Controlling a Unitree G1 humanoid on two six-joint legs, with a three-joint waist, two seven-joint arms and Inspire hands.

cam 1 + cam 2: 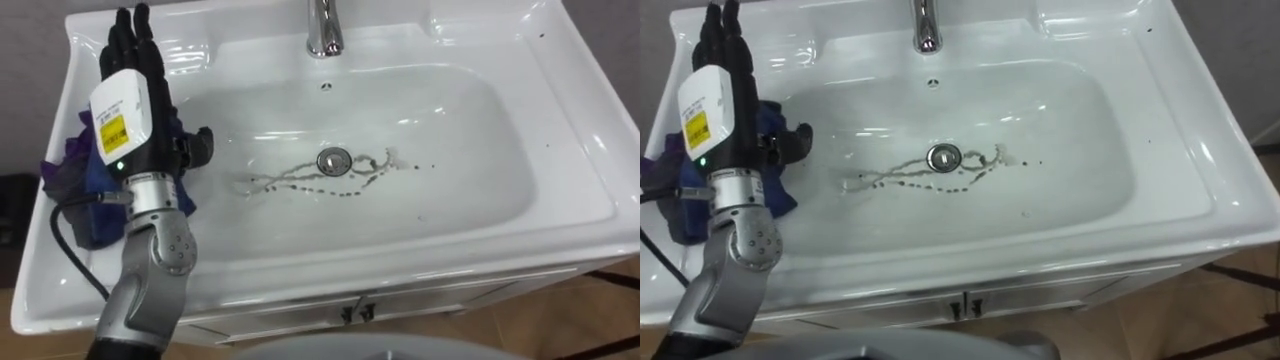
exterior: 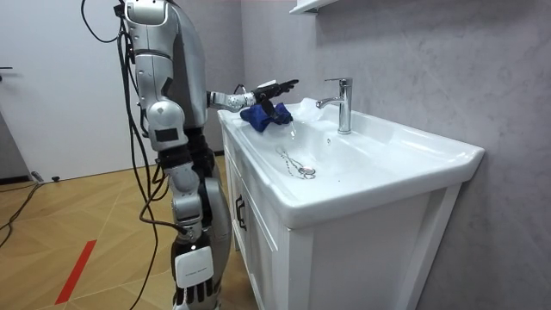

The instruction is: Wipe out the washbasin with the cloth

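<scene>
One hand is idle: the right hand [image 2: 191,274] hangs at the robot's side, low and well off from the drain [image 1: 334,160], and I cannot tell its state; the left hand [image 1: 135,95] lies to the left of the drain over the basin [image 1: 560,130] rim, fingers straight and together, pointing away from the robot; a bunched blue cloth [image 1: 75,180] sits under its palm, also left of the drain; dark streaks [image 1: 290,180] run crosswise through the drain, so the wipe likely needs the cloth dragged rightward; beyond the drain stands the faucet [image 1: 322,28].
</scene>
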